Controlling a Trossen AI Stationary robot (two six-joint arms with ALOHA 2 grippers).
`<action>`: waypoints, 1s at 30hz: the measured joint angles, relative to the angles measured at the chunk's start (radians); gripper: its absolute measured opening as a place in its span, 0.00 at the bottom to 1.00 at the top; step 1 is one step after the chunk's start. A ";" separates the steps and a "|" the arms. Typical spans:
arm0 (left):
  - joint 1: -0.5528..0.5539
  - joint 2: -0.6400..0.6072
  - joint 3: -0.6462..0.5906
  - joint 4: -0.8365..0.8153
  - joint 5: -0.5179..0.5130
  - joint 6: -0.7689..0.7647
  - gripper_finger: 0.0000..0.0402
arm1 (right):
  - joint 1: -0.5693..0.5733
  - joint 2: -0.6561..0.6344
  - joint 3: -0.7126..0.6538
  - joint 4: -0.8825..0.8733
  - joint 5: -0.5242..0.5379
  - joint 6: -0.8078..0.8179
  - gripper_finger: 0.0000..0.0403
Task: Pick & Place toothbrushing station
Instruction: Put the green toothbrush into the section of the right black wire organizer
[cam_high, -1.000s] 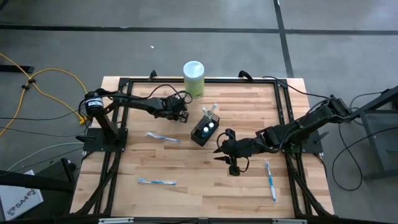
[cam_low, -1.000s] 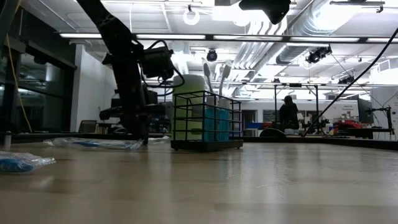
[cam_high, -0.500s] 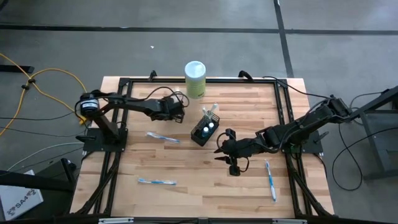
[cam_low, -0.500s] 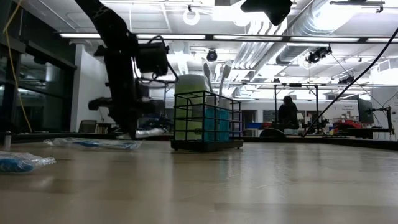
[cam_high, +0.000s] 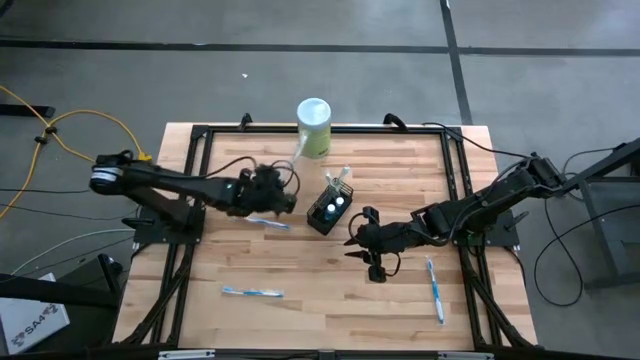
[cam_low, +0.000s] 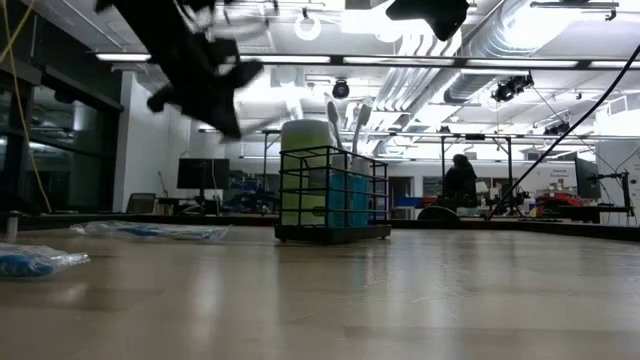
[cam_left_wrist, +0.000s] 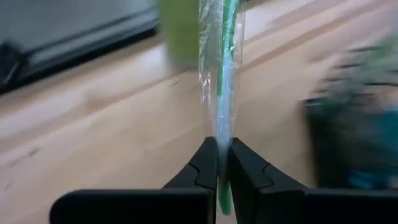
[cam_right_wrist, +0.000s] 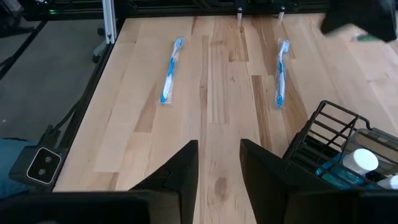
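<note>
Your left gripper (cam_left_wrist: 217, 163) is clamped on a wrapped toothbrush (cam_left_wrist: 219, 74), green handle inside crinkly clear film, sticking straight out past the fingertips; in the high view it sits at about 9 o'clock of the black wire-mesh holder (cam_high: 330, 208), near but not touching. Your right gripper (cam_high: 368, 252) waits at roughly 4 o'clock of the holder, jaws partly apart on nothing, bare wood between them. The holder stands mid-table, a boxy open grid with two teal white-capped tubes (cam_high: 335, 205) inside and brushes poking up at its 12 o'clock corner. The pale green canister (cam_high: 312, 124) with its white lid is at 12 o'clock, near the table's back edge. Risks: the film is slick and you only pinch the very end, so the brush may swing or slide out mid-carry. The mesh openings are narrow and already crowded, so a tilted tip could catch on a wire and nudge the light holder, or knock the standing brushes. Three more wrapped blue-and-white brushes lie flat on the wood: one (cam_high: 262, 220) just under your left arm, one (cam_high: 252, 292) at 7 o'clock and one (cam_high: 434, 288) at 4 o'clock.
</note>
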 joint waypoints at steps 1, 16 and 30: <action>-0.030 -0.020 0.000 0.019 -0.016 0.019 0.02 | 0.000 0.000 0.000 0.000 0.000 0.000 0.27; -0.339 -0.095 0.002 0.257 -0.053 0.288 0.02 | 0.000 0.000 0.000 0.018 0.000 -0.010 0.27; -0.512 -0.084 0.003 0.440 -0.046 0.484 0.02 | 0.005 -0.051 0.000 0.150 0.024 -0.138 0.27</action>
